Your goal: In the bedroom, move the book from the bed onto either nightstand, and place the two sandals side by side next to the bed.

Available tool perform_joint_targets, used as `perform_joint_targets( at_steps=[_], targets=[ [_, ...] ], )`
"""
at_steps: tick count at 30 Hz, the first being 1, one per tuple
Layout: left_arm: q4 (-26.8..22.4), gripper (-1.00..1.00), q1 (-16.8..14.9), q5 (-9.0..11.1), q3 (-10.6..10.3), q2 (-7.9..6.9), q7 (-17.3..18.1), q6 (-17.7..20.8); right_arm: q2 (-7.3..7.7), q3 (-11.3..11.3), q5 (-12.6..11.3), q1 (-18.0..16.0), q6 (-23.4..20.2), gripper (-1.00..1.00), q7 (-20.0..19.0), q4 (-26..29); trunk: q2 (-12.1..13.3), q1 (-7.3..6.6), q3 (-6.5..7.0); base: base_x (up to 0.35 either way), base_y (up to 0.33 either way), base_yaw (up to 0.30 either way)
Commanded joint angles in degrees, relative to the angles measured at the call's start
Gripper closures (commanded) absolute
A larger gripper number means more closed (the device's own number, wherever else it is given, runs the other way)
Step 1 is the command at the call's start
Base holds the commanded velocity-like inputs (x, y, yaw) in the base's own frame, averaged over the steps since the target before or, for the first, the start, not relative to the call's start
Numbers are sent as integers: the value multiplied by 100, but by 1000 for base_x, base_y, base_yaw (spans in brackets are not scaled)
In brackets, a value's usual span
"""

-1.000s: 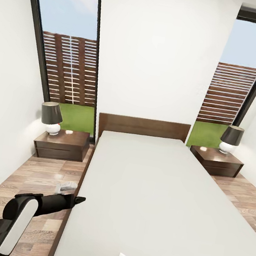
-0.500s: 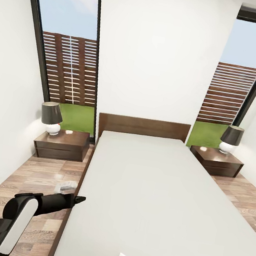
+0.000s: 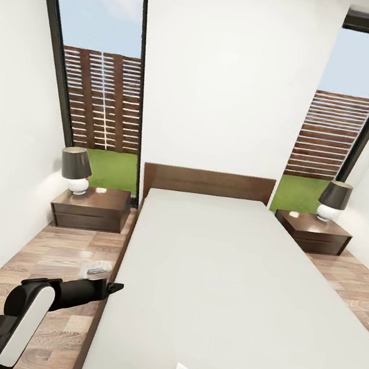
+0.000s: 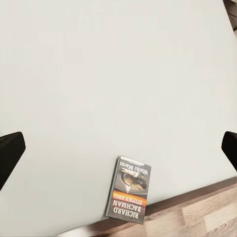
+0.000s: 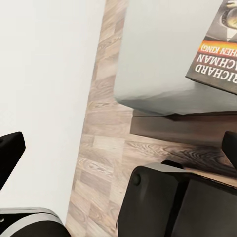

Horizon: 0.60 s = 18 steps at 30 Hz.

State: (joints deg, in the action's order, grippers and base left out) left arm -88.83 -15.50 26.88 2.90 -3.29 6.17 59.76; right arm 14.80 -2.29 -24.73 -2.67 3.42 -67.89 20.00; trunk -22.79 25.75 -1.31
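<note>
**Three cameras around the bed's foot**

The head view looks from the foot of the bed [image 3: 222,286] along its length toward the headboard [image 3: 208,182] and two windows, taking in the whole room from well back. The left wrist view looks down on the mattress from above, fairly near, with the book [image 4: 128,189] near its edge. The right wrist view sits close over the floor [image 5: 106,148] beside the bed's corner. All three share the book.
</note>
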Motion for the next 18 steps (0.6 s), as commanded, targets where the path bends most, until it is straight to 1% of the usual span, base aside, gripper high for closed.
perform_joint_targets(
  at_steps=[1,13,18],
  targets=[
    [-2,-100,-6,-51,6,0,60,24,6,-23,-23,-5,35,-100,-18,-4,-13,3,-14,-35,63,0],
    [-2,-100,1,-56,-8,18,52,24,18,-12,-23,-5,36,-100,-56,0,-13,3,-14,-11,23,0],
    [-2,-100,1,-57,-9,20,52,24,21,-5,-23,-4,36,-100,-62,2,-13,3,-14,-1,96,0]
  ],
)
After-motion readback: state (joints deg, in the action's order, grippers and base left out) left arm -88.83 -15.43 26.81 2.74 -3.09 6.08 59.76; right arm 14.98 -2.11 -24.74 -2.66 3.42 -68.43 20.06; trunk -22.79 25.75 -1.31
